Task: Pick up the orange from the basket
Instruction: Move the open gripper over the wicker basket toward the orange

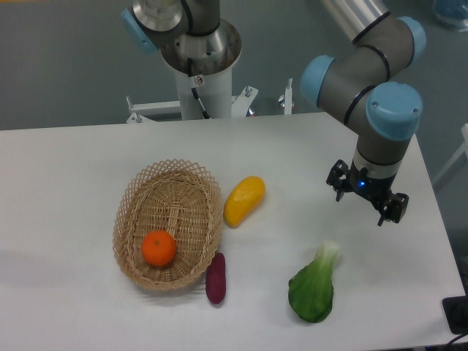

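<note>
Resting inside the oval woven wicker basket point(129, 212), near its 7 o'clock side, the small round orange fruit point(159, 248) is not yet picked; the hand point(367, 195) hangs well apart at 3 o'clock, fingers spread and empty, so everything remains

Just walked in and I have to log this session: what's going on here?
A grey and blue robot arm hangs over the right side of the white table, its black two-finger gripper open and holding nothing. The small round orange lies untouched in the oval woven wicker basket, far to the left of the gripper. Beside the basket lie an elongated yellow fruit and a dark purple sweet potato; a green leafy bok choy lies below the gripper.
</note>
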You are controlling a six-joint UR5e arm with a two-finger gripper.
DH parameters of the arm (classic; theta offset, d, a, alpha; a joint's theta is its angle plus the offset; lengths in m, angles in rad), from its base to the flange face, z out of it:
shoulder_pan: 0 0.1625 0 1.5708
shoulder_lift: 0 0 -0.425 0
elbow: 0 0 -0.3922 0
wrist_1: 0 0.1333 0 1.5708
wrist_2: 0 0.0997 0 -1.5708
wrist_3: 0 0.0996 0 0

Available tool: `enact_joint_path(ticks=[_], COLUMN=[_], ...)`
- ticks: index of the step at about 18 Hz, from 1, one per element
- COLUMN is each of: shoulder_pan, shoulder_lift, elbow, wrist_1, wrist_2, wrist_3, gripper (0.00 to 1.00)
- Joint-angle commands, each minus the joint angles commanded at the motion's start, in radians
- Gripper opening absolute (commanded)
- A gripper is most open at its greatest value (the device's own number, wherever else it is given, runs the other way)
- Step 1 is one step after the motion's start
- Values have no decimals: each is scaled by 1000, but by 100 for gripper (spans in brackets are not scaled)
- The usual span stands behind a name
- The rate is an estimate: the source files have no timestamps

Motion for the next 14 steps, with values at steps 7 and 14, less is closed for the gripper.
enact_joint_path(ticks=[7,14], shoulder_pan=[-2,-35], shoulder_lift=[8,26], elbow=[-14,-52], wrist_1=[-14,-3], wrist_2=[3,-18], wrist_3=[-12,-119], gripper=[100,100])
